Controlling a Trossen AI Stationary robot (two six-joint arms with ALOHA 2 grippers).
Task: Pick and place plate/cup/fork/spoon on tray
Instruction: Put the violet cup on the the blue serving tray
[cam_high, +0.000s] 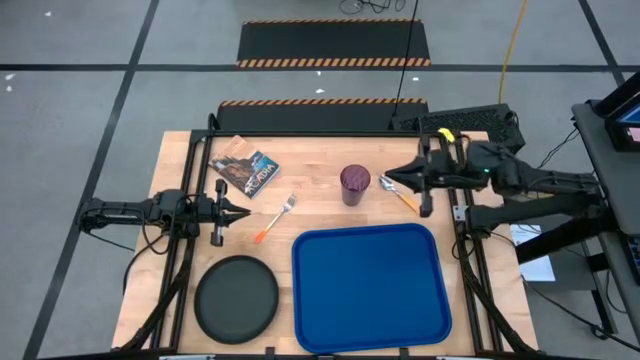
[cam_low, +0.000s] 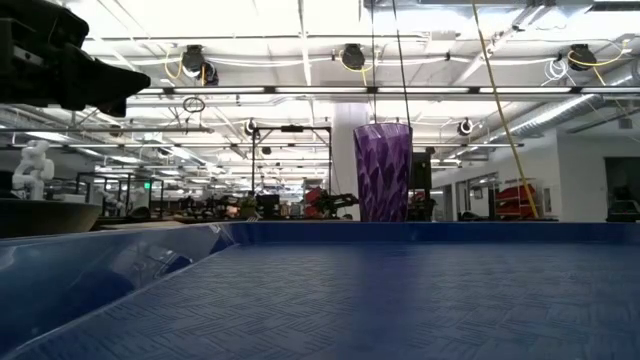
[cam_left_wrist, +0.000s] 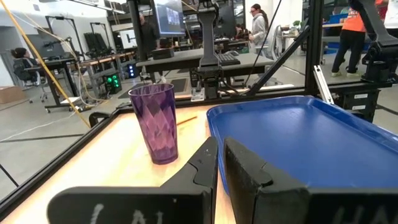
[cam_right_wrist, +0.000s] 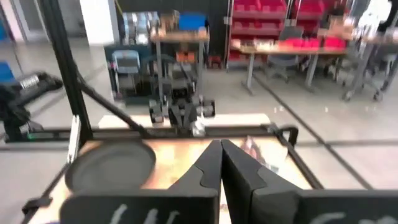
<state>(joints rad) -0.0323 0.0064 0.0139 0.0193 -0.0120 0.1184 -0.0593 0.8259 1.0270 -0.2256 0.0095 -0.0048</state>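
The blue tray (cam_high: 370, 287) lies at the near middle of the table, and the black plate (cam_high: 237, 297) lies on the table to its left. The purple cup (cam_high: 355, 184) stands upright beyond the tray; it also shows in the left wrist view (cam_left_wrist: 155, 124) and the low view (cam_low: 382, 172). The fork (cam_high: 275, 218) lies flat between the cup and my left gripper (cam_high: 244, 212), which is shut and empty, pointing toward the cup. The spoon (cam_high: 400, 194) lies right of the cup. My right gripper (cam_high: 390, 178) is shut, with its tips over the spoon's bowl end.
A book (cam_high: 245, 168) lies at the far left of the table. A black frame (cam_high: 200, 160) runs along the table's edges. People and workbenches show in the room beyond. Bare wood shows between the book and the cup.
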